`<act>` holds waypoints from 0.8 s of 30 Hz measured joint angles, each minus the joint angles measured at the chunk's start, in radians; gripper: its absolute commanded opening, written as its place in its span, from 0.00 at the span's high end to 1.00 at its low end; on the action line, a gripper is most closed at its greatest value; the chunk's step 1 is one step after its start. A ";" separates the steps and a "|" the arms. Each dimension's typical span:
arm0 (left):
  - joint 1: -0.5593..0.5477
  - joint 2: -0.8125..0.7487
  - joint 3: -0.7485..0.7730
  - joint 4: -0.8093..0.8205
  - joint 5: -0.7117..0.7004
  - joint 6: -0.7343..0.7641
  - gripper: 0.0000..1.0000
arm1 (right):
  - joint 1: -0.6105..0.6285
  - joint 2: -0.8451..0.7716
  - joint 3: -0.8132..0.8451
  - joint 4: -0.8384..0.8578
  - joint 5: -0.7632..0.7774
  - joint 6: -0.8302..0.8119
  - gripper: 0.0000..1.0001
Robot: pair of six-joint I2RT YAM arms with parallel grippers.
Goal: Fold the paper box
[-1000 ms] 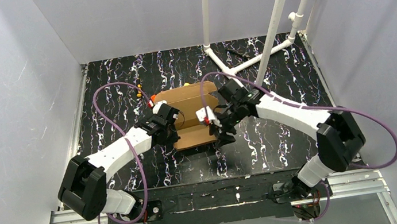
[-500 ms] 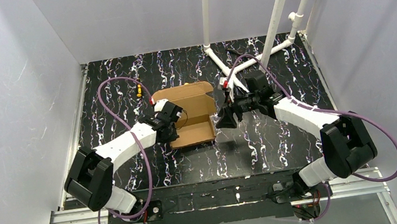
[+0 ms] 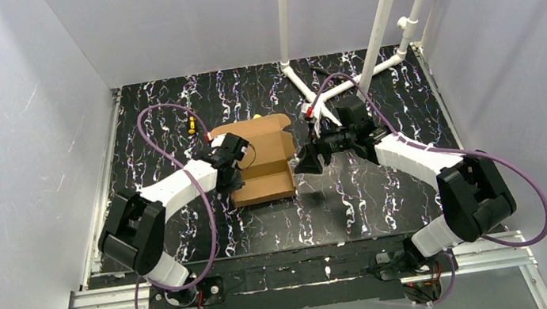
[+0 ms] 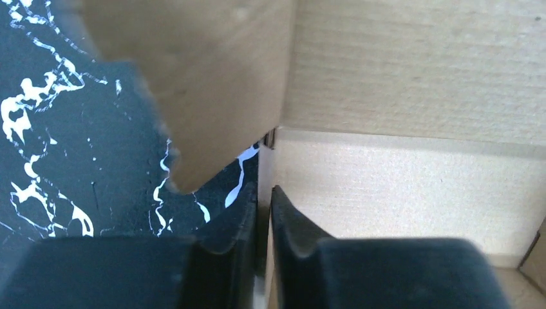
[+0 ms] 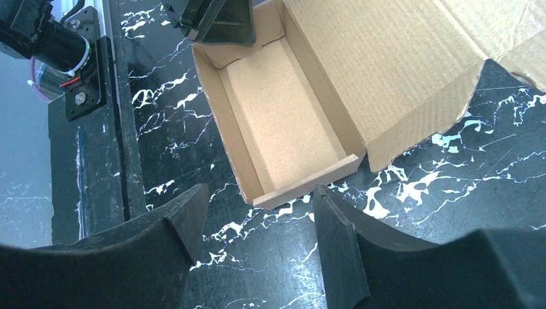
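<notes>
Left gripper point(image 4: 263, 207) of mine straddles the left wall of the brown corrugated cardboard box point(image 5: 283, 122), jaws close on either side; I cannot tell whether it pinches. My right gripper point(image 5: 257, 215) hangs spread and empty just right of the box, which sits open-lidded on the black white-veined surface point(image 5: 451, 187).

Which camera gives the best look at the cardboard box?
Right wrist view: the paper box fills it, tray interior and open lid clear. Top external shows it small; left wrist, only a wall and flap close up.
</notes>
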 measured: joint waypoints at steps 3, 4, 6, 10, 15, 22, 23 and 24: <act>0.000 0.030 0.019 0.001 0.008 0.009 1.00 | 0.000 0.002 0.000 0.000 0.000 0.002 0.32; 0.000 0.032 0.023 0.002 0.008 0.009 1.00 | 0.000 0.004 0.000 0.000 0.000 0.002 0.32; 0.000 0.033 0.023 0.005 0.007 0.007 1.00 | 0.000 0.010 0.000 0.000 0.004 0.002 0.32; -0.010 0.026 0.022 0.008 -0.026 -0.016 1.00 | 0.000 0.023 0.000 0.000 0.025 0.003 0.31; -0.026 -0.027 -0.026 0.054 -0.040 -0.047 0.77 | -0.001 0.029 0.000 -0.001 0.061 0.002 0.31; -0.029 -0.093 -0.096 0.101 -0.007 -0.079 0.58 | -0.015 0.051 0.000 -0.004 0.107 -0.003 0.31; -0.029 -0.115 -0.110 0.104 -0.003 -0.084 0.54 | -0.016 0.059 0.000 -0.004 0.111 -0.003 0.31; -0.029 -0.139 -0.122 0.108 0.002 -0.086 0.50 | -0.017 0.071 0.000 -0.004 0.115 -0.003 0.32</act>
